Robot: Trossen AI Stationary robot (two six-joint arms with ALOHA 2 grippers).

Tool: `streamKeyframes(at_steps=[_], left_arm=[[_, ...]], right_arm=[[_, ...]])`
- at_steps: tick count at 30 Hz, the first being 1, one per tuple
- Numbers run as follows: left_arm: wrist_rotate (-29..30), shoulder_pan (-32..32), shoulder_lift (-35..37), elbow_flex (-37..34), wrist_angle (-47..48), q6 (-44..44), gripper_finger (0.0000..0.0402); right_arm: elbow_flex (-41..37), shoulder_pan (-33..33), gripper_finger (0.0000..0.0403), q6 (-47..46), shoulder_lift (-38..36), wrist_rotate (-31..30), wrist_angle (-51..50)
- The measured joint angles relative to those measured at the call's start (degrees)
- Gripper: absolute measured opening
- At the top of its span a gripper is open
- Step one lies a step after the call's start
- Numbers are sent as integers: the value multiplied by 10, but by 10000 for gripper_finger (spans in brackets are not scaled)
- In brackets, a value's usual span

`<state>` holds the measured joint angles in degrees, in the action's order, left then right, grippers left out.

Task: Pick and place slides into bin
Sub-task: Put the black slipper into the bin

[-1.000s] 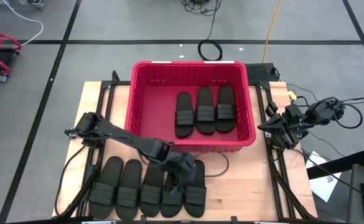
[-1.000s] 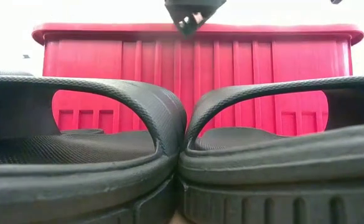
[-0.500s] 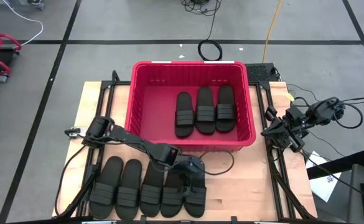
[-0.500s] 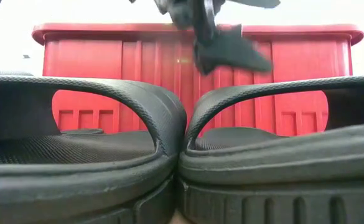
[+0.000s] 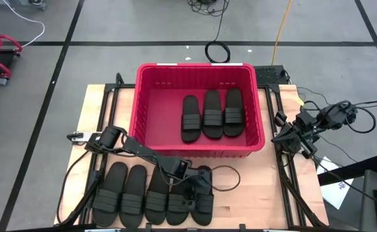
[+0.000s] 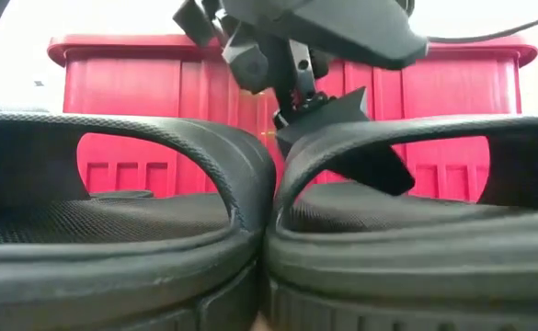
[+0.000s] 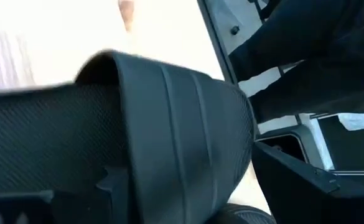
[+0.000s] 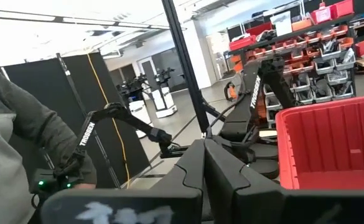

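High view: left hand (image 5: 194, 185) low over the rightmost of five black rubber slide sandals (image 5: 203, 195) rowed on the wooden tabletop (image 5: 259, 193); three more lie in the red plastic bin (image 5: 151, 96).
Low view: fingers spread, straddling that sandal's strap (image 6: 406, 138).
Right wrist view: right hand (image 8: 205, 163) closed, empty.

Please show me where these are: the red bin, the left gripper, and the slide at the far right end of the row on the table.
red bin (image 5: 142, 96): high view, left wall.
left gripper (image 5: 197, 187): high view, between its fingertips, over the rightmost slide.
rightmost slide (image 5: 204, 205): high view, on its strap.
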<state>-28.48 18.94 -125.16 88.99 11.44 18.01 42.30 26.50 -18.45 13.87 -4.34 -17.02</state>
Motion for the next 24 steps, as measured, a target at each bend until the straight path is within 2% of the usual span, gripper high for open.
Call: streamKeyframes(at_steps=[4,7,11,13,14,17,21,24], left_arm=[[4,2,-2,0,0,-5,270],[6,2,-2,0,-5,-23,234],[3,1,-2,0,-7,-40,118],[-22,1,-2,0,-18,-46,46],[-38,1,-1,0,-26,-48,25],[-73,2,2,1,-56,-49,18],[-108,1,23,38,-59,-49,7],[-118,3,59,82,-8,-75,6]], right_arm=[[0,0,0,-2,0,0,0],[0,0,0,-1,0,-1,0],[0,0,0,1,0,-2,0],[0,0,0,1,0,-4,0],[0,0,0,1,0,-5,0],[0,0,0,1,0,-16,0],[0,0,0,9,0,-16,1],[0,0,0,11,0,-16,1]])
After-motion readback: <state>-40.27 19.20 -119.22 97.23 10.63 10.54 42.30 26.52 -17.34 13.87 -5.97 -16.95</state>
